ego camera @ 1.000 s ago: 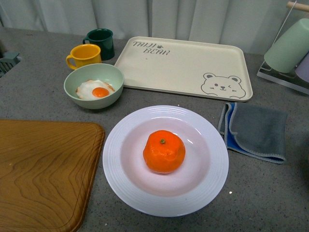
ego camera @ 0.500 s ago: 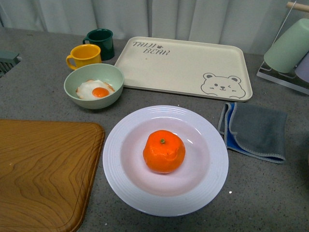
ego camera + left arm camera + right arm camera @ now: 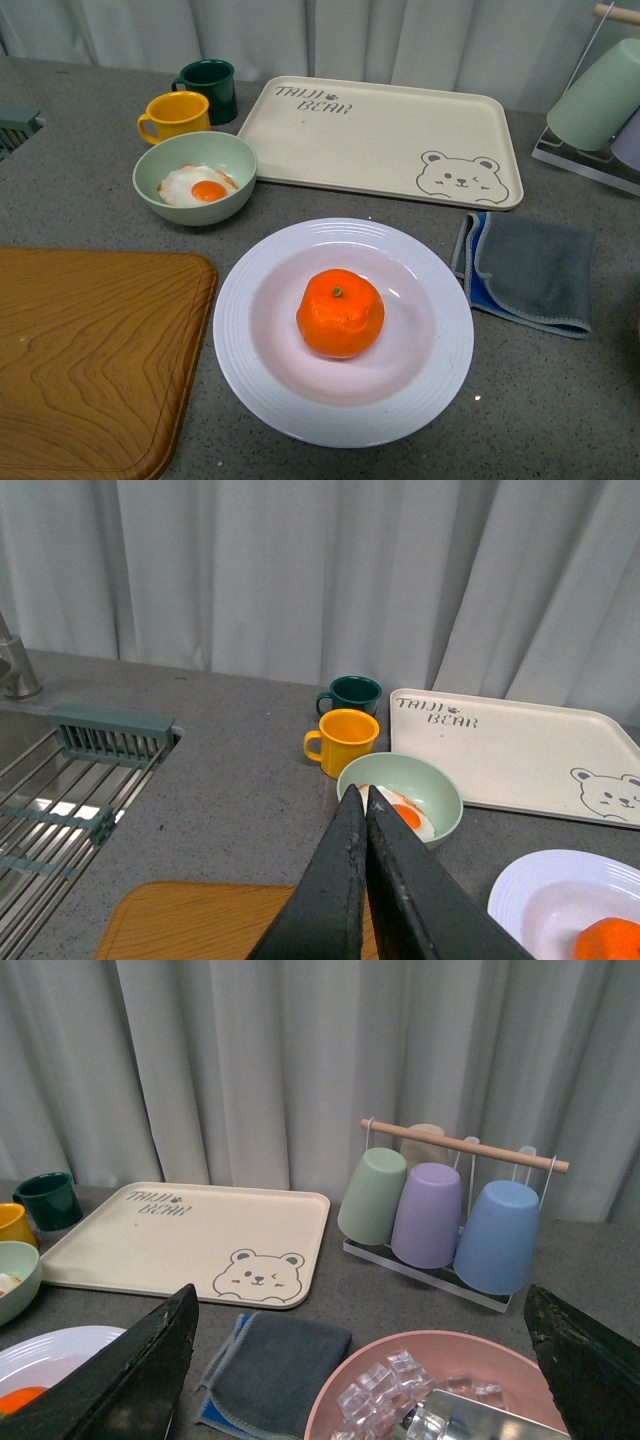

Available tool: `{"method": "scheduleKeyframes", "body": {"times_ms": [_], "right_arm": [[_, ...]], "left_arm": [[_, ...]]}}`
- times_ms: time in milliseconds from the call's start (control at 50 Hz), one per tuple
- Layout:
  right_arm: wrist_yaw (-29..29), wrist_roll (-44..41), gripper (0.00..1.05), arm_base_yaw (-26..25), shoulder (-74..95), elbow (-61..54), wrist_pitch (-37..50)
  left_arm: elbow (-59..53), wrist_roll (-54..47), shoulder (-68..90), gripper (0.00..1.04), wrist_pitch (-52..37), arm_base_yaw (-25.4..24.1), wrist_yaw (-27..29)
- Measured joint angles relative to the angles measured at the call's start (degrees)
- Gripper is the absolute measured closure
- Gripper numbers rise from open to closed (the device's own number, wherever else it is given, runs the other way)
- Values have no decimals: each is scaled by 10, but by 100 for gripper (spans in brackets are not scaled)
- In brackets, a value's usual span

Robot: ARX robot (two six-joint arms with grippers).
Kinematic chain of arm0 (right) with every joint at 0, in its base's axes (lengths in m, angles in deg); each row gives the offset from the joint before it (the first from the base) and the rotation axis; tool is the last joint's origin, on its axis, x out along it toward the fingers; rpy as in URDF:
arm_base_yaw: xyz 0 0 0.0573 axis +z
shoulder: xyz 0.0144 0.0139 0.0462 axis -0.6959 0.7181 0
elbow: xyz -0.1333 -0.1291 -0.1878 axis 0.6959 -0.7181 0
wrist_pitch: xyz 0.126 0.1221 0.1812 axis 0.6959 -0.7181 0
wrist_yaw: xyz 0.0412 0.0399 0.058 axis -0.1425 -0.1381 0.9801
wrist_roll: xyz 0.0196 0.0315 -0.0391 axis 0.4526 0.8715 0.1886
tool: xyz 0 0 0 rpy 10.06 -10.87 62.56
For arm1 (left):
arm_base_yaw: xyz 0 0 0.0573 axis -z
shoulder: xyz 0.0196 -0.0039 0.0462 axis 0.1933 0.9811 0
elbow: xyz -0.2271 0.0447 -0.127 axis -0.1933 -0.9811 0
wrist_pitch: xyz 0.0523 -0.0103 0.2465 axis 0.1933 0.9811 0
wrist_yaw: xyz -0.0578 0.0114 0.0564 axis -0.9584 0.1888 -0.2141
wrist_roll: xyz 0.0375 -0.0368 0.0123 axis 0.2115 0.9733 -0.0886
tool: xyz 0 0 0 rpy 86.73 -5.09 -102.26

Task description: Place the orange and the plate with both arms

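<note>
The orange point(image 3: 340, 312) sits in the middle of the white plate point(image 3: 250, 370) on the grey counter, in the front view. Neither gripper shows in that view. In the left wrist view my left gripper point(image 3: 362, 798) is shut and empty, raised above the counter, with the plate's rim point(image 3: 520, 890) and a sliver of the orange point(image 3: 610, 942) off to one side. In the right wrist view my right gripper point(image 3: 360, 1305) is open wide and empty, high above a pink bowl; the plate's edge point(image 3: 40, 1348) and a bit of orange point(image 3: 18, 1398) show at the corner.
A wooden board point(image 3: 80, 350) lies left of the plate. A green bowl with a fried egg point(image 3: 195, 178), a yellow mug point(image 3: 175, 115), a dark green mug point(image 3: 208, 88) and the bear tray point(image 3: 380, 140) stand behind. A grey cloth point(image 3: 530, 270) lies right. Pink bowl of ice point(image 3: 440, 1385), cup rack point(image 3: 440, 1210), sink point(image 3: 60, 800).
A grey object at the far left edge of the front view has drawn back out of frame. The orange and plate have not moved.
</note>
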Motion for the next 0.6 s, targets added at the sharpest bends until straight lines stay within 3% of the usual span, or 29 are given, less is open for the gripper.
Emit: {"method": "scheduleKeyframes", "body": {"times_ms": [600], "right_arm": [[0,0,9,0,0,0,0]], "left_arm": [[0,0,-121,101,119,0,0]]}}
